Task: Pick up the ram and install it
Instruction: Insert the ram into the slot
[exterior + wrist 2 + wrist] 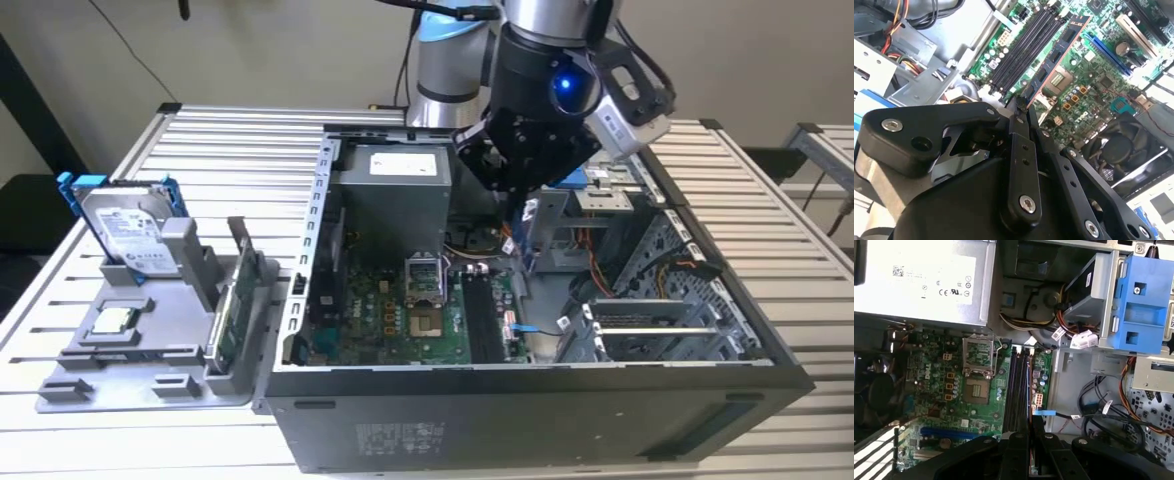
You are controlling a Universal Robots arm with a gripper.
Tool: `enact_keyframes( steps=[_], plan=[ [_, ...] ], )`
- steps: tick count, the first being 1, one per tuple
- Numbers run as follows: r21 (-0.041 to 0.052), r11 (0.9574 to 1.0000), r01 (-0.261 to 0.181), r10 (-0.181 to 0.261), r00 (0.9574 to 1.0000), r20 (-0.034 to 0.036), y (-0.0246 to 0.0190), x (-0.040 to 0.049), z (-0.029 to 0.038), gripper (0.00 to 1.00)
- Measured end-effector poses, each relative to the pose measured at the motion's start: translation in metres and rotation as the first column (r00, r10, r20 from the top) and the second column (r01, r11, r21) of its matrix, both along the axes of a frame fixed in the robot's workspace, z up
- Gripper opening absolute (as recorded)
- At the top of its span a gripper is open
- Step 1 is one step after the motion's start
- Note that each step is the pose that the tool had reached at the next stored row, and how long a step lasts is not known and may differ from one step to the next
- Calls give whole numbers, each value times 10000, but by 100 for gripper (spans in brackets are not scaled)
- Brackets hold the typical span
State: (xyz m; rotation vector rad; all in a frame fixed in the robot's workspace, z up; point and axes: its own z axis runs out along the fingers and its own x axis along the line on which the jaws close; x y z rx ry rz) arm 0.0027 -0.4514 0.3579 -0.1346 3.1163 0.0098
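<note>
- Black fingers of your gripper [523, 195] are clamped on the ram [533, 245], which hangs on edge below it inside the open computer case [534, 420].
- In the second wrist view you see the gripper [1021, 102] pinching one end of the ram [1059, 55]. The stick reaches out over the green motherboard [1094, 85], just beside the black memory slots [1024, 45] and parallel with them.
- In the first wrist view the ram [1030, 400] shows edge-on as a thin line leaving the gripper [1029, 440], running along the edge of the slots [1016, 385].
- The ram does not touch the board or a slot.
- At the exterior view's left, a grey holder [147, 355] on the slatted metal tabletop [200, 150] carries a hard drive in a blue frame [127, 225] and an upright green card [238, 300], well apart from the gripper.
</note>
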Motion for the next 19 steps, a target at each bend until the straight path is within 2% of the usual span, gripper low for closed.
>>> enact_keyframes(
  steps=[5,9,19],
  plan=[
    [213,9994,257,-257,9997,-3,-1,0,-11,14],
    [321,9987,401,-401,9992,-9,-1,0,-16,14],
    [350,9973,651,-651,9979,-22,-2,0,-28,14]
  ],
)
